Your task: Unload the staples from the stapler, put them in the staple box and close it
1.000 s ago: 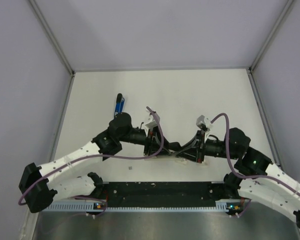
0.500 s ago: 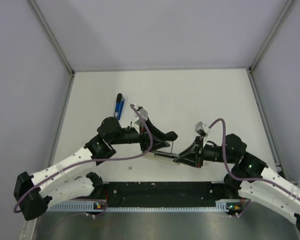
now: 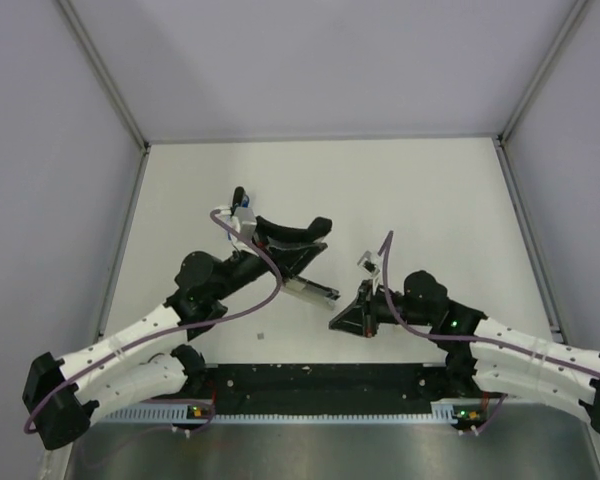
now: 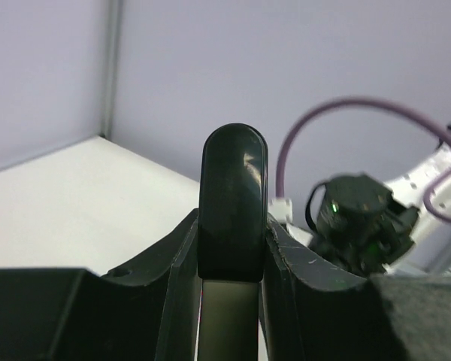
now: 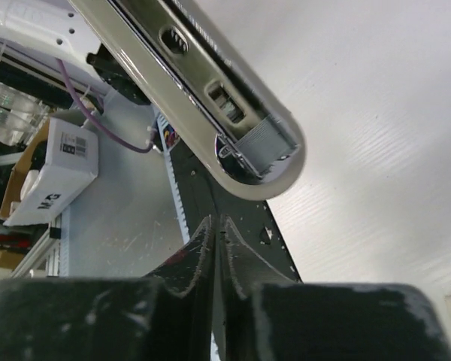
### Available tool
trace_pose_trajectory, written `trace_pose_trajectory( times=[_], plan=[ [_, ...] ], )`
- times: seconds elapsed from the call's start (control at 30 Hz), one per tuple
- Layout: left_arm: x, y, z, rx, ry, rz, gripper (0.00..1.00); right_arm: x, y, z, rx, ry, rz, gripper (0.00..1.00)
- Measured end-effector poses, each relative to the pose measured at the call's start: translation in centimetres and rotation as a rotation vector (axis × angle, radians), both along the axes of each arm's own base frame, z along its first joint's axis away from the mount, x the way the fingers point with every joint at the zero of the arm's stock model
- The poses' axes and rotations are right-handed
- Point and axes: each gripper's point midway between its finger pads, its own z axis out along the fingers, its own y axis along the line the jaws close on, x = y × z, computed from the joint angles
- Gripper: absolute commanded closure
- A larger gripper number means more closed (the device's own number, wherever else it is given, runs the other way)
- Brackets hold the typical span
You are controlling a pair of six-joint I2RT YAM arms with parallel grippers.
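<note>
- 1 second ago both arms met over the stapler (image 3: 298,232) at mid-tabletop (image 3: 410,190); now the left gripper (image 4: 231,256) has carried it up and back to the left, and the 2 arms stand apart.
- The left jaws are clamped on the stapler's black top, which fills the gap between them in the left wrist view.
- The stapler hangs open above the tabletop; its pale magazine rail (image 3: 312,291) angles down toward the right arm.
- The right gripper (image 3: 343,322) has drawn back toward the near edge, just below the rail's tip; its jaws are pressed together and we see nothing between them.
- In the right wrist view the rail's open channel faces the camera; a grey ribbed block (image 5: 259,143) sits at its rounded end, and we cannot tell whether it is staples or the pusher.
- We judge the opening step done and the channel exposed; emptying it looks not yet done.
- The next move likely calls for the right jaws to part and reach that block.
</note>
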Motion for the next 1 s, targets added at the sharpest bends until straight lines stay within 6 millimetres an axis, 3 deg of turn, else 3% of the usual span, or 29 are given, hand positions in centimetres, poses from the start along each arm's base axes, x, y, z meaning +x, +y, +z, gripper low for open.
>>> trace_pose_trajectory(
  times=[0.17,0.27,0.6,0.77,1.0],
  plan=[
    [2.2,1.2,2.1,-0.098,-0.022,0.136,1.00,-0.3,1.6,-2.1,-0.036,0.072,0.020,1.00],
    [3.3,1.2,2.0,-0.113,-0.013,0.177,1.00,0.1,2.5,-3.0,-0.052,0.092,0.017,1.00],
    [5.1,1.7,0.0,-0.066,-0.001,0.275,1.00,1.1,3.6,-1.6,-0.039,0.054,-0.001,1.00],
    [5.2,2.0,-0.2,-0.042,-0.013,0.295,1.00,1.7,3.1,0.3,-0.060,-0.008,-0.025,1.00],
    [4.8,2.5,-0.2,-0.036,-0.023,0.299,1.00,4.6,2.0,5.8,-0.063,-0.168,-0.166,1.00]
  ],
)
